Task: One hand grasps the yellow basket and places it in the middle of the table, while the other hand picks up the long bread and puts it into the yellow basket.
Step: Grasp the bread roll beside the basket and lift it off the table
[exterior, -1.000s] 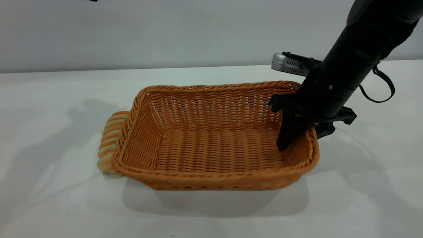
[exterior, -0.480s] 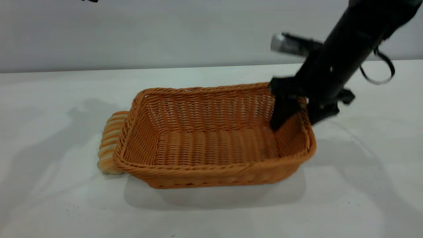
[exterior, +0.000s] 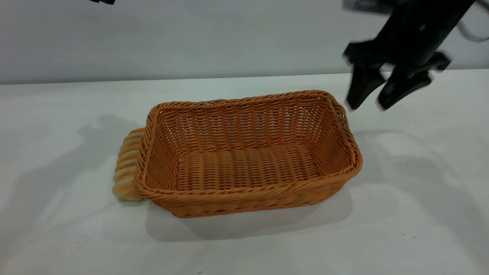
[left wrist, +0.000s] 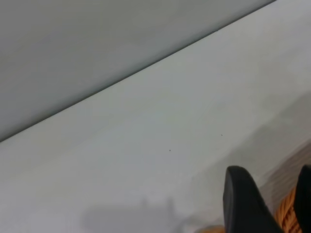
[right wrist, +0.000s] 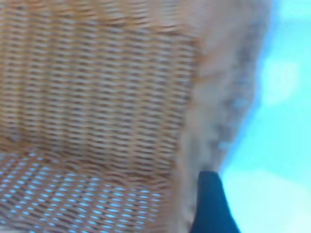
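Note:
The yellow basket (exterior: 244, 192) stands flat on the white table (exterior: 57, 236) near its middle, with nothing in it. The long bread (exterior: 126, 168) lies against the outside of the basket's left end, partly hidden by the wall. My right gripper (exterior: 366, 106) hangs open in the air above and just right of the basket's right rim, holding nothing. In the right wrist view one dark finger (right wrist: 210, 208) shows beside the basket's wall (right wrist: 97, 97). My left gripper (left wrist: 271, 169) is high above the table, open and holding nothing; only a dark tip of that arm (exterior: 102, 1) shows at the exterior view's top edge.
A pale wall (exterior: 191, 34) runs behind the table's far edge. Bare tabletop lies in front of the basket and to both sides. An orange woven bit (left wrist: 287, 213) shows beyond the left fingers; I cannot tell which thing it belongs to.
My right gripper let go of the basket's right wall and rose up and to the right. The basket's right end shifted slightly toward the table's far edge.

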`<action>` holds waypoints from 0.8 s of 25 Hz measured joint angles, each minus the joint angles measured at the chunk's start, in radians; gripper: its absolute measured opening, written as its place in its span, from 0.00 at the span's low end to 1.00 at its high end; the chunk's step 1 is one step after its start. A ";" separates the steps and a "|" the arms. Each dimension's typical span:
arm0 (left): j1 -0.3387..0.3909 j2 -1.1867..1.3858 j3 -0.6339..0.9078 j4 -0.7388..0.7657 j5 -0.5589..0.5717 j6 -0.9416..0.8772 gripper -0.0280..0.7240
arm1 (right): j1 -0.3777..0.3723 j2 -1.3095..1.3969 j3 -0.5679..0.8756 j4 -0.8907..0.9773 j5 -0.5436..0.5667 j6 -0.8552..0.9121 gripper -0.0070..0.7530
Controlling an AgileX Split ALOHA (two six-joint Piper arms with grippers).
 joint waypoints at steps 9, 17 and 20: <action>0.000 0.000 0.000 0.000 0.008 -0.001 0.47 | -0.028 -0.369 0.041 -0.157 0.101 0.015 0.64; 0.000 0.000 0.000 0.001 0.012 -0.001 0.47 | -0.028 -0.869 0.374 -0.216 0.127 0.019 0.60; 0.000 0.014 0.000 0.001 0.017 -0.010 0.47 | -0.028 -1.064 0.520 -0.224 0.161 0.044 0.60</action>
